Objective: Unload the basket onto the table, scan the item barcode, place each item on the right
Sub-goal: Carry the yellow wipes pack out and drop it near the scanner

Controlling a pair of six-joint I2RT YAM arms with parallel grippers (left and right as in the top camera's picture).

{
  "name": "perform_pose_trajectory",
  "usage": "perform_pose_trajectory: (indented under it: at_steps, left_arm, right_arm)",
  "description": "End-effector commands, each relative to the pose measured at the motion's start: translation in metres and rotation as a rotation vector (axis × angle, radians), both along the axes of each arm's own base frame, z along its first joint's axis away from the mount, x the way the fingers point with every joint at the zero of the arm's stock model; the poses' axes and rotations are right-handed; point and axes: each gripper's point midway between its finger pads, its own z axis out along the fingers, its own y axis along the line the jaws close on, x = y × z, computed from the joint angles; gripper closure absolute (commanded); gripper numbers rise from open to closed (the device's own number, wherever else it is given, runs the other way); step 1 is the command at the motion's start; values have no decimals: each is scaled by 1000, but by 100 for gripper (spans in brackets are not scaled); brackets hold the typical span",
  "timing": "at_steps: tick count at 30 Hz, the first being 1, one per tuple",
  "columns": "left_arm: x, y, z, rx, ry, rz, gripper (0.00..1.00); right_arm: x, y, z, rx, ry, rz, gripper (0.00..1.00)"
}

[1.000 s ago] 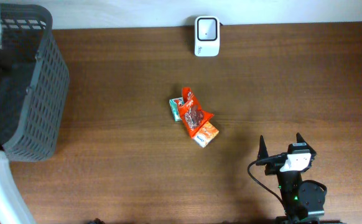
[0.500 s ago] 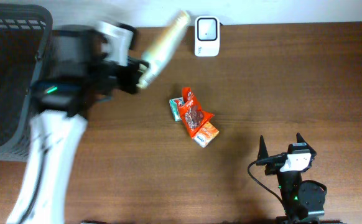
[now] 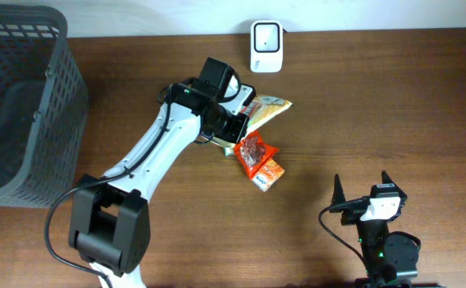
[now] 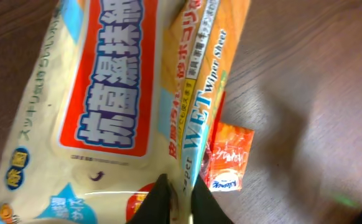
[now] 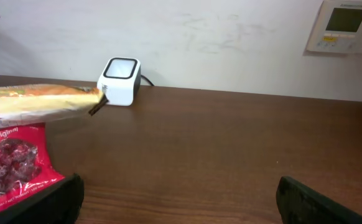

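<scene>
Grey basket (image 3: 25,104) is seen at nine o'clock of the surface (image 3: 393,96). The wipes pack (image 3: 269,108) is pinched by the left hand (image 3: 241,122), at six o'clock of the scanner (image 3: 266,46). The right hand (image 3: 360,186) is held wide apart at four o'clock.

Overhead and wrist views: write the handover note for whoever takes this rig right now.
Left gripper: shut on the edge of the wet wipes pack.
Right gripper: open, empty, parked at the near right of the table.
Things: the pack is just in front of the barcode scanner, above the red snack bag and the small orange packet. The grey basket is at far left.
Done: the pack is gripped and near the scanner.
Left: find the pack's barcode, which shows in no view, and present it to the scanner.
</scene>
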Motion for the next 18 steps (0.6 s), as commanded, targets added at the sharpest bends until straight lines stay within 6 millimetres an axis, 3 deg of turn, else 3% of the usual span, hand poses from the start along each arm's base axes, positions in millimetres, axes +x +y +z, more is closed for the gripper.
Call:
perform_pose_trajectory:
  at_steps: [1, 5, 7, 9, 11, 15, 18]
  left_arm:
    - [4, -5, 32, -29, -44, -2, 76]
    - [3, -4, 76, -48, -84, -2, 65]
    - [1, -2, 106, -60, -121, -1, 49]
    - [0, 3, 131, -59, -164, 9, 46]
    - [0, 14, 155, -26, -223, 40, 43]
    - [-4, 50, 203, 69, -380, 139, 27]
    - [-8, 76, 226, 139, -470, 213, 28]
  right_arm:
    - [0, -2, -4, 0, 6, -11, 2]
    - [0, -2, -4, 0, 6, -11, 2]
    - [0, -2, -4, 0, 6, -11, 2]
    - [0, -2, -4, 0, 6, -11, 2]
    - [0, -2, -4, 0, 6, -11, 2]
    - [0, -2, -4, 0, 6, -11, 2]
    - [0, -2, -4, 0, 6, -11, 2]
